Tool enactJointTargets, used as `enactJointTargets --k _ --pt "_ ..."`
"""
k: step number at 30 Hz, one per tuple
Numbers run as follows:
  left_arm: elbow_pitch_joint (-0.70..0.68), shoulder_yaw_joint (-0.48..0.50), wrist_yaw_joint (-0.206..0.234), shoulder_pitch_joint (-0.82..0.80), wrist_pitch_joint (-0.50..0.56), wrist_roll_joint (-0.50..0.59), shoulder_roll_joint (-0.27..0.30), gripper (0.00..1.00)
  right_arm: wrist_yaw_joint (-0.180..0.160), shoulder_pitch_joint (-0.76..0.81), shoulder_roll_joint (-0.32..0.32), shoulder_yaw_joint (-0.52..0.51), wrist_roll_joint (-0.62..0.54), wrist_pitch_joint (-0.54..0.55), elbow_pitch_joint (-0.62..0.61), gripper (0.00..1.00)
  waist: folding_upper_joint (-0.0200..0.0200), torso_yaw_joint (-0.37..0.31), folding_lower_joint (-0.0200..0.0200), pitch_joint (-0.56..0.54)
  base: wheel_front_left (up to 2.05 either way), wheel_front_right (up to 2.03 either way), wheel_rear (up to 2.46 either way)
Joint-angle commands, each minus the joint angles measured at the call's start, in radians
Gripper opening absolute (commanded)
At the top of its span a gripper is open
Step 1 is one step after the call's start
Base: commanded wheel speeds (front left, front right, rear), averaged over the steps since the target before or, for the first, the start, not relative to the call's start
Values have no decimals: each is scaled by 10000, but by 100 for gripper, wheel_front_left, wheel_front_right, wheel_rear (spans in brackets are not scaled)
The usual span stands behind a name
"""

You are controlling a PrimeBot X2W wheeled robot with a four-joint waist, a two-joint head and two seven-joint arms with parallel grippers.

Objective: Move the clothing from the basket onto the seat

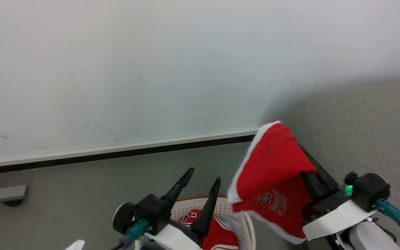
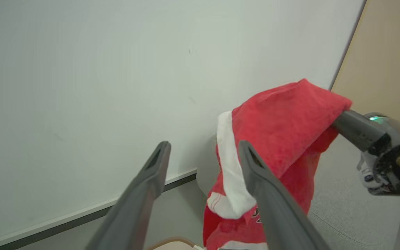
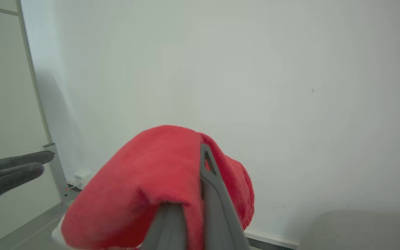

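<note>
left of the basket (image 1: 246, 222) lies bare grey floor (image 1: 64, 194), which meets a pale wall (image 1: 151, 69) along a white and black skirting (image 1: 116, 151). over the basket's left half hovers the left claw (image 1: 203, 175), its two dark fingers spread wide with nothing between them; the left wrist view shows the same wide, empty gap. inside the basket lies red fabric (image 1: 217, 236) with white stripes and part of a black numeral. up and to the right of the basket hangs the clothing (image 1: 273, 166), red with white trim and a small printed crest, draped over the right claw (image 3: 202, 152) and clear of the floor. that claw is clamped tight on the clothing: in the right wrist view one finger lies bare along the cloth and the other is buried under it. a green light (image 1: 349, 190) glows on its wrist. further right of the basket, past the clothing, is the grey seat (image 1: 359, 121), with nothing lying on the part in view.
</note>
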Motion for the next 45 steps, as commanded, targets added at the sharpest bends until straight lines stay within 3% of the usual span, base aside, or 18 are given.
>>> enactJointTargets --k 1,16,24,30,38,45 --pt "48 24 -12 83 -74 -40 0 100 -21 139 -78 -98 -51 5 -70 0 -1 -241 0 98 0 0 0" --pt "715 -247 -167 -374 -678 172 -200 100 -21 712 -220 -1437 -292 5 -446 0 -1 -1768 0 503 0 0 0" --pt "711 -400 -251 -755 -737 297 -218 100 -21 150 -171 -2082 -261 15 -39 0 -1 -1758 0 1241 0 0 0" --pt "677 -552 -453 -1349 -694 523 -181 100 -22 -1630 -350 -2972 -256 193 1033 0 -1 -1383 0 2409 0 0 0" --pt "799 -646 -704 -2169 -873 695 -358 100 -22 -5068 -1057 -5687 -1532 366 3367 0 -1 -365 0 3918 0 0 0" --pt "894 -485 -761 -2643 -1177 666 -428 100 -22 -7832 -1834 -9621 -3671 301 5451 0 -1 533 0 4833 0 0 0"
